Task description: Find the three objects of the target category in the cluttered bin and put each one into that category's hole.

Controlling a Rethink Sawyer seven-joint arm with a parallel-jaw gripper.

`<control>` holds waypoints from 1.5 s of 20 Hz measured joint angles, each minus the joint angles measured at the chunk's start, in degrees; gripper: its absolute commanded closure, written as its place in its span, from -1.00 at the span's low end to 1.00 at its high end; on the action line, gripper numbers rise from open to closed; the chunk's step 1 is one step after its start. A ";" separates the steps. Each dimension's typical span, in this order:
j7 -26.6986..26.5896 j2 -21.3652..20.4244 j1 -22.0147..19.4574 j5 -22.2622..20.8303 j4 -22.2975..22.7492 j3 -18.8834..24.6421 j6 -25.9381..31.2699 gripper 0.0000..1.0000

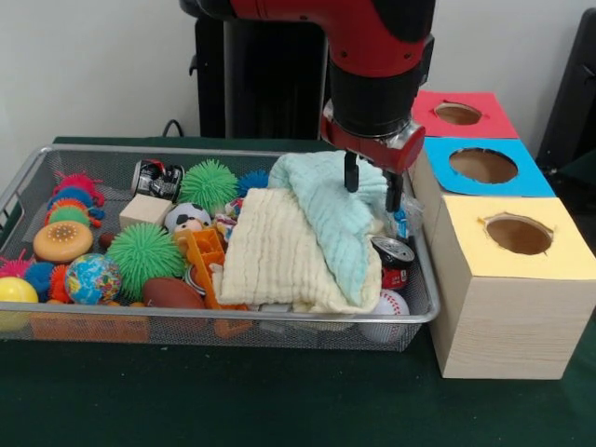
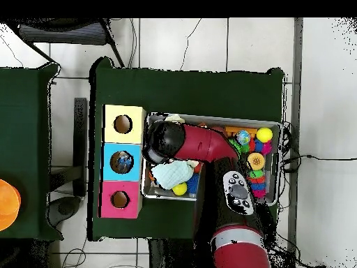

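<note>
The gripper [image 1: 370, 188] hangs over the bin's right end with its two dark fingers [image 1: 351, 173] spread and nothing between them, the tips just above the pale green cloth [image 1: 331, 212]. Which category is wanted cannot be told from the frames, so the risks below are judgements.

At the bin's [image 1: 28, 177] left end lie the small round toys: a yellow ball [image 1: 14, 291] in the near-left corner, a globe ball [image 1: 91, 277] beside it, a burger-shaped toy [image 1: 62, 241] behind. They sit packed together, so a grasp there could catch a neighbour or roll one away.

Toward the middle, two green spiky balls [image 1: 142, 252] flank an orange plastic toy [image 1: 206, 262] and a brown football [image 1: 171, 293] at the near rim. Soft spikes may slip from a pinch.

Right of the middle, the cream cloth [image 1: 275, 251] and the green cloth over it cover much of the bin; anything beneath is hidden. If the fingers close here they may lift only fabric, drag both cloths together, or tip loose items over the rim.

Near the right edge a red can [image 1: 395, 262] and a baseball [image 1: 385, 308] sit close under the gripper, tight against the mesh wall, so a descent could jam a finger on the rim.

Right of the bin stand the boxes: yellow box [image 1: 521, 279] nearest, blue box [image 1: 484, 168], red box [image 1: 463, 115]. In the overhead view something already lies in the blue hole [image 2: 123, 161]. A bulky cloth might snag on a hole's edge.
</note>
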 measured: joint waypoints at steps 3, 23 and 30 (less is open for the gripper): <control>0.00 -0.48 -0.09 0.01 0.01 0.01 0.00 -1.00; 0.00 4.43 -0.56 5.65 3.92 -1.13 -3.06 -1.00; 0.00 4.47 -1.21 11.21 6.41 -1.63 -4.78 -1.00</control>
